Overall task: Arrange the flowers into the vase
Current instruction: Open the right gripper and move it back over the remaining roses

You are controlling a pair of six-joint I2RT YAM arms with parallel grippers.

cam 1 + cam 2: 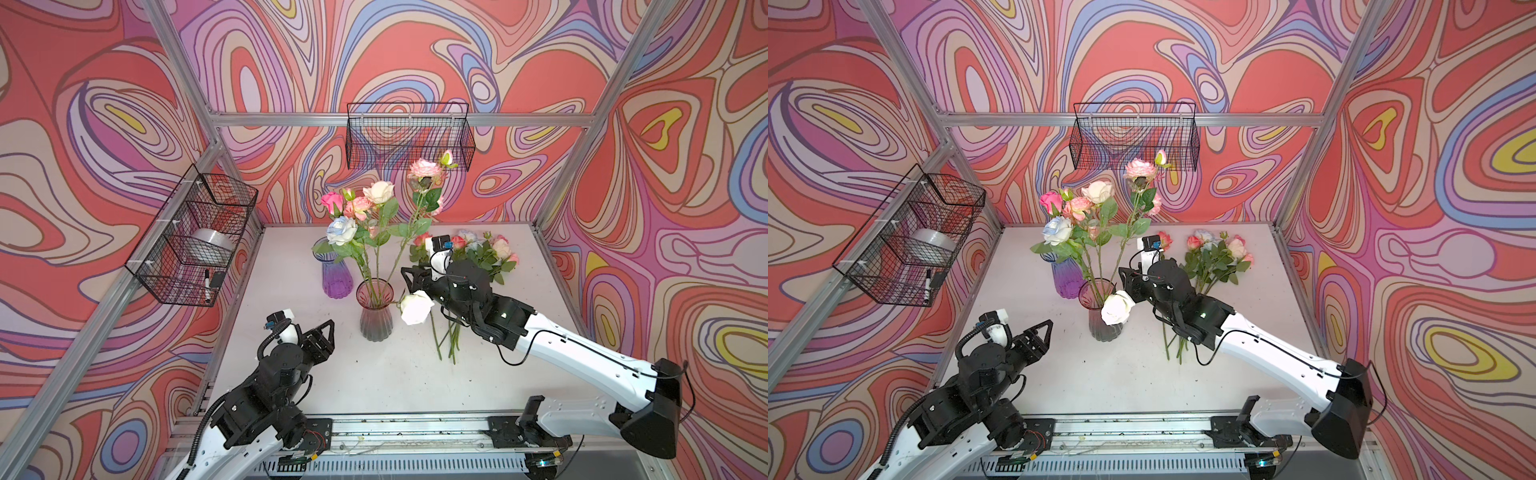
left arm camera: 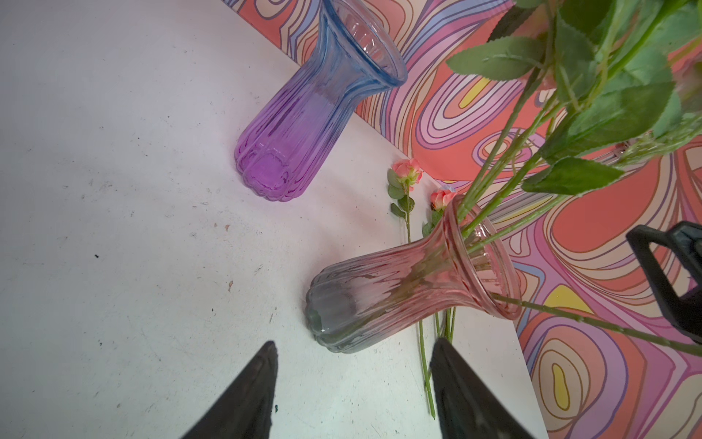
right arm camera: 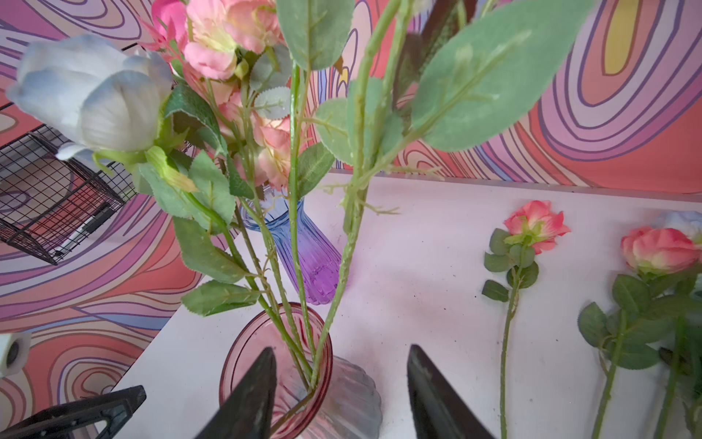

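Right wrist view shows the right jaws standing apart above the rim of the pink-to-grey ribbed glass vase (image 3: 353, 395), nothing pinched; pink and pale-blue fabric roses (image 3: 212, 49) stand in it, midway across the worktop (image 1: 374, 382). In both top views a white fabric rose (image 1: 417, 307) droops outside that rim, unseen from the right wrist, so we judge this stem only half seated. The next move calls for tipping it upright, or fetching another from the loose long-stemmed roses (image 1: 486, 253) by the far right corner. Left wrist view adds its green stem (image 2: 588, 323) crossing the rim aslant, and the left jaws open, empty.
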